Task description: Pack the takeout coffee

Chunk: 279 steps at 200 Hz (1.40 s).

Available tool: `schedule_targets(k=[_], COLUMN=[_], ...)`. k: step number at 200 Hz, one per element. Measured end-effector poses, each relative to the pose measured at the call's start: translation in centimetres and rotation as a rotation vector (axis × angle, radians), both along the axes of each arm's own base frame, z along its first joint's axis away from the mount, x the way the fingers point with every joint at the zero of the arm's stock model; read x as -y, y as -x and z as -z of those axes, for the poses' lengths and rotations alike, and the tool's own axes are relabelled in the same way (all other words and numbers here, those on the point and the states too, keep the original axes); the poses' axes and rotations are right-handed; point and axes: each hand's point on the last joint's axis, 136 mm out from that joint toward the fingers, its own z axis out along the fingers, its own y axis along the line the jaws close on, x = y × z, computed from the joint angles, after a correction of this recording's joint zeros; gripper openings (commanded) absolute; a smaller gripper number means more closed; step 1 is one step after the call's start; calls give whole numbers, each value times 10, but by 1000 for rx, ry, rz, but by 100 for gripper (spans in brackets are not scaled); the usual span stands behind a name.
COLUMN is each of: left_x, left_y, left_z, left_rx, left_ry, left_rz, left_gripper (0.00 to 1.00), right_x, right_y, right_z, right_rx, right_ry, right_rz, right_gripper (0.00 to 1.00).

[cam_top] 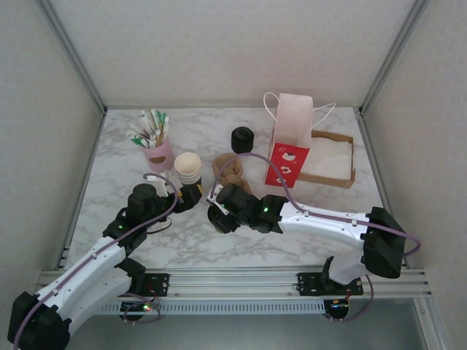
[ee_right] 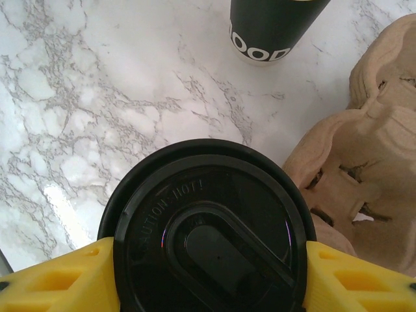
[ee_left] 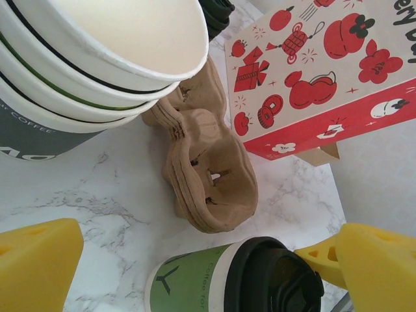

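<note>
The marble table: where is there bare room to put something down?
The table is bare at the back between the pink stirrer cup and black lid stack, down the left side beside that cup, and between the cardboard tray and the right arm. The middle is crowded: cup stack, pulp carriers, lidded cup.

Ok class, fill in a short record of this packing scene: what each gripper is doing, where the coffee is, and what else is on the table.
left gripper: open, empty, near the stack of cups
right gripper: closed on the lidded cup, a finger on each side of its black lid
cup carriers: nested together on the marble table, beside the lidded cup
also on table: paper bag, lid stack, pink cup
</note>
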Motion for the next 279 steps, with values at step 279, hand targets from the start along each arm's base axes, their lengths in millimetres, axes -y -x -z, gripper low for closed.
schedule_targets(k=[279], left_x=[1], left_y=[-2], left_z=[8], left_rx=[-25], left_ry=[-15], left_rz=[2], left_gripper=[100], right_x=[-5], right_y=[-3], right_z=[8], right_rx=[11], right_ry=[33], right_rz=[9], right_gripper=[62])
